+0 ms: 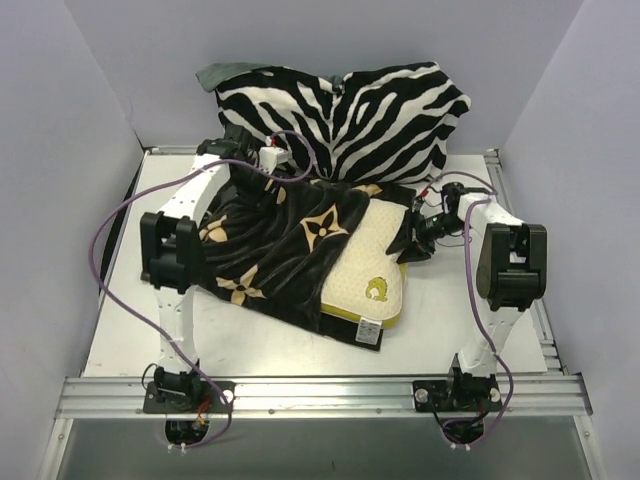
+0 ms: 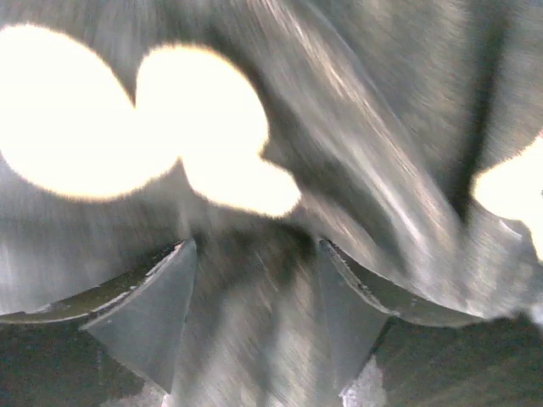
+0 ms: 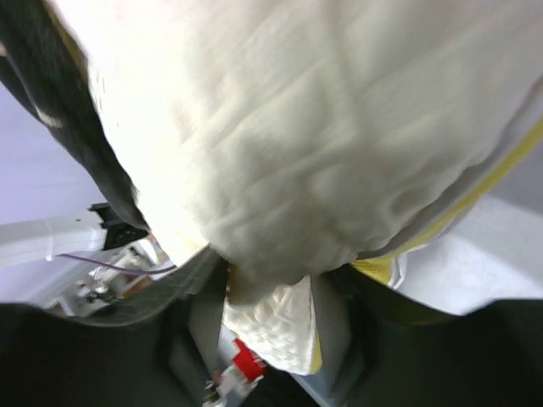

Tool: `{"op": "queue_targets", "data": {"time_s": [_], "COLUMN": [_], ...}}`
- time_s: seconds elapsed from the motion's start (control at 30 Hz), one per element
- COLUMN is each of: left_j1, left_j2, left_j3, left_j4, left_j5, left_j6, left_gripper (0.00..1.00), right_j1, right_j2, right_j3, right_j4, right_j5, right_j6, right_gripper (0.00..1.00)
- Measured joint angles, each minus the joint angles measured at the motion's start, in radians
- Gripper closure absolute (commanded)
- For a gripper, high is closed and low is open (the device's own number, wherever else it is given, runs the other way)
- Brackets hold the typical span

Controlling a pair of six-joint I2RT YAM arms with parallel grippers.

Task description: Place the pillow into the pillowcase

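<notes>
The pillow [image 1: 365, 265] lay on the white tabletop [image 1: 440, 330] with its left part tucked inside the pillowcase [image 1: 270, 240]. Its right part was bare, with the yellow logo and white tag at the near corner. The black case spread leftward from it, rumpled, its far edge reaching the zebra-striped cushion [image 1: 350, 115] at the back. The left gripper [image 2: 253, 254] was over the back middle of the case. Its fingers [image 2: 161, 314] stood well apart, with blurred black velvet lying across the gap, unclamped. The right gripper [image 3: 270, 297] sat at the pillow's right edge, its fingers [image 3: 333, 314] partly apart with a cream fold of the pillow between them. Whether they pinched that fold could not be told.
</notes>
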Motion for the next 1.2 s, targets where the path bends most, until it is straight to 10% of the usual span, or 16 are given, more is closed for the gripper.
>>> {"op": "queue_targets", "data": {"time_s": [0.13, 0.17, 0.27, 0.6, 0.7, 0.77, 0.87, 1.2], "left_j1": [0.013, 0.004, -0.053, -0.450, -0.459, -0.459, -0.458, -0.563], "left_j2": [-0.138, -0.193, -0.376, -0.510, -0.412, -0.351, -0.299, -0.018], "left_j3": [-0.098, -0.154, -0.350, -0.645, -0.620, -0.596, -0.549, 0.325], "left_j4": [0.072, 0.073, 0.093, 0.237, 0.262, 0.261, 0.231, -0.148], "left_j5": [0.019, 0.023, 0.023, -0.055, -0.093, -0.105, -0.039, 0.412], "left_j6": [0.000, -0.005, -0.029, -0.144, -0.173, -0.185, -0.176, -0.045], "left_gripper": [0.23, 0.07, 0.03, 0.07, 0.29, 0.69, 0.93, 1.00], "right_j1": [-0.003, -0.005, -0.021, 0.042, 0.068, 0.071, 0.076, 0.228], "right_j2": [-0.022, -0.039, -0.114, -0.221, -0.168, -0.127, -0.096, -0.093], "right_j3": [-0.005, -0.021, -0.094, -0.340, -0.337, -0.332, -0.326, -0.481], "right_j4": [0.072, 0.083, 0.130, 0.219, 0.232, 0.241, 0.274, 1.306], "right_j5": [0.001, 0.000, 0.000, -0.008, -0.032, -0.057, -0.111, -0.100], "right_j6": [0.048, 0.066, 0.114, 0.200, 0.202, 0.202, 0.246, 1.168], "right_gripper": [0.24, 0.22, 0.19, 0.18, 0.31, 0.62, 0.96, 1.00]}}
